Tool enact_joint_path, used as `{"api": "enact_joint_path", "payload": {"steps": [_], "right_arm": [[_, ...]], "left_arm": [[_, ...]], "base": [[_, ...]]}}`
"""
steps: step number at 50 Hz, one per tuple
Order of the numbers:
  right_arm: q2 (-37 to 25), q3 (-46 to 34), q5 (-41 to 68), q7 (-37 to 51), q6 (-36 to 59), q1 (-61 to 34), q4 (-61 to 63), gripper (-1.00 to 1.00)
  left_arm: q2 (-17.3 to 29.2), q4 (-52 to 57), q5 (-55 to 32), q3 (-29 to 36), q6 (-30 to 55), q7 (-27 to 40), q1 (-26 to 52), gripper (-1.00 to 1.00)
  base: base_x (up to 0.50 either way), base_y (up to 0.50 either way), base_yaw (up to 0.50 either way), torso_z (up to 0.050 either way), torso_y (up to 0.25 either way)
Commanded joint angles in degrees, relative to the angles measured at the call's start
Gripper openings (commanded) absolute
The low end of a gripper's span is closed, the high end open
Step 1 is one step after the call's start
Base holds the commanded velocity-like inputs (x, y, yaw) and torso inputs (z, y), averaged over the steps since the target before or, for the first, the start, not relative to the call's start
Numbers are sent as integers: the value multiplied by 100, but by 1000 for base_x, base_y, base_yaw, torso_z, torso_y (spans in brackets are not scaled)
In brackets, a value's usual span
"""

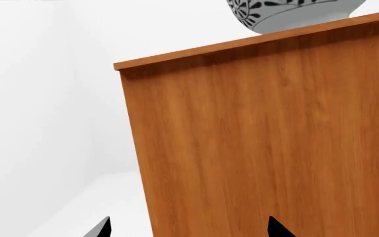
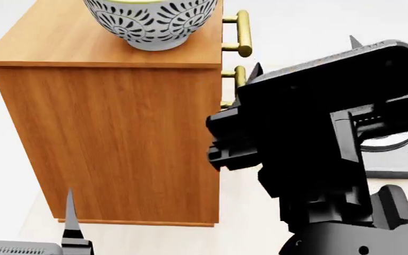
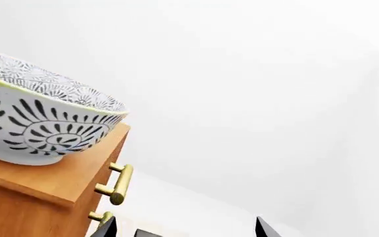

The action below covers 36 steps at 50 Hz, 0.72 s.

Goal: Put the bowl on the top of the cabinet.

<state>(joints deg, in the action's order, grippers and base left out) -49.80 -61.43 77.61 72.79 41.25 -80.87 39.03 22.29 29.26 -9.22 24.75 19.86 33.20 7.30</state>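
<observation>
The bowl, white with a dark leaf pattern, stands upright on the cabinet's flat top near the handle side, touched by neither gripper. The cabinet is orange-brown wood with brass handles. My left gripper is open low beside the cabinet's side panel, empty. In the left wrist view the left gripper faces the cabinet, with the bowl high above. My right gripper is open and empty, off the handle side. The right wrist view shows the right gripper, the bowl and the cabinet.
My black right arm fills the middle right of the head view and hides part of the cabinet's front. A flat grey slab carrying a pale round thing lies behind it at the right. White floor surrounds the cabinet.
</observation>
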Motion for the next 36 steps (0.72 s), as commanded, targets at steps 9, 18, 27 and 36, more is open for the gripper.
{"api": "enact_joint_path", "payload": {"steps": [9,18,27,36], "right_arm": [[-582,-493,-1853,-524,-1544,2150,-334,100],[-424,-660,-2200,-728,-1938,2626,-950,100],[-210,-771,-2399,-937,-2210,2921,-1470,100],[-164,-773,-2443,-1004,-2352,3041,-1618,100]], "left_arm": [[1,15,11,43,41,22,44,100],[7,27,9,52,45,34,49,100],[15,13,10,61,33,44,43,100],[21,32,7,76,45,55,45,100]], "base": [[0,0,0,0,0],[0,0,0,0,0],[0,0,0,0,0],[0,0,0,0,0]]}}
